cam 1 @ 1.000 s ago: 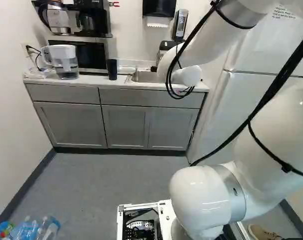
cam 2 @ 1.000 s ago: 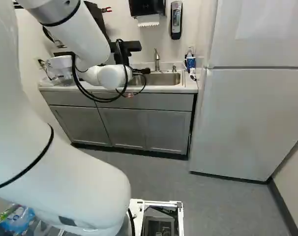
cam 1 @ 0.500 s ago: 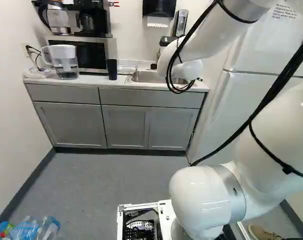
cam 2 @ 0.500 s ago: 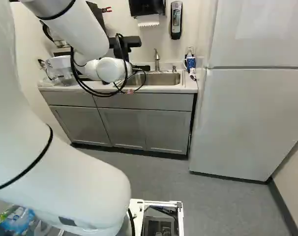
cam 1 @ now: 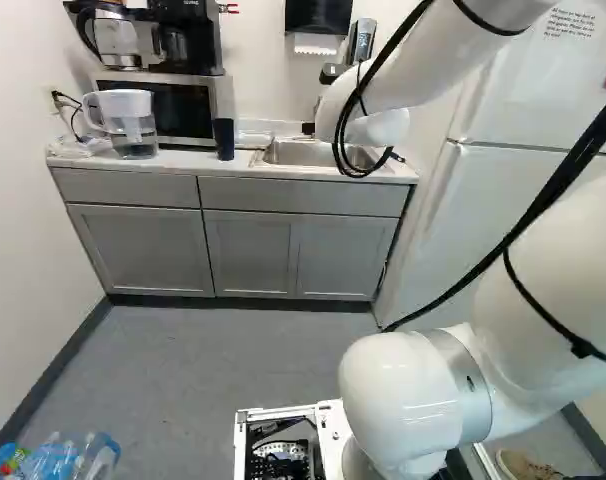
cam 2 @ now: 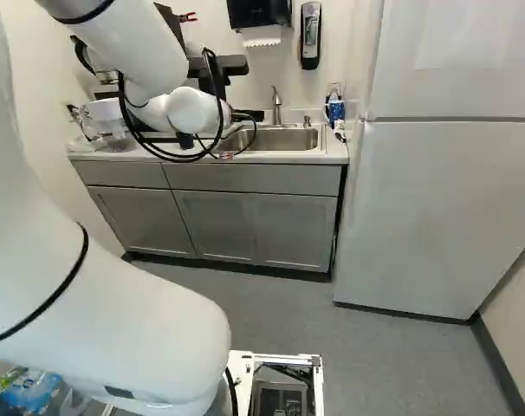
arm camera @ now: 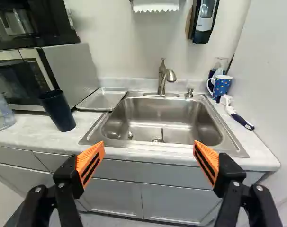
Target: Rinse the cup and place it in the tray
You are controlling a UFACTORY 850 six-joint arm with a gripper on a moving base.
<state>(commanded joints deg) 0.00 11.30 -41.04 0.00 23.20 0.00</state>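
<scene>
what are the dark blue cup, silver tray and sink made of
The dark blue tapered cup looks like satin plastic: opaque, softly sheened; coated metal is possible. The flat silver rectangular tray seems dull metal, judging by its grey sheen. The silver rectangular sink looks like brushed stainless steel, with soft, blurry reflections.

One dark cup (arm camera: 58,112), one dotted mug (arm camera: 222,87). One tray (arm camera: 103,100), one sink (arm camera: 157,123), one faucet (arm camera: 162,81). One brush (arm camera: 240,120), one pitcher (cam 1: 131,126), one microwave (arm camera: 71,71), one fridge (cam 2: 436,208). Three cabinet doors (cam 1: 141,250).

A coffee maker (cam 1: 196,48) stands on the microwave (cam 1: 186,112).
</scene>
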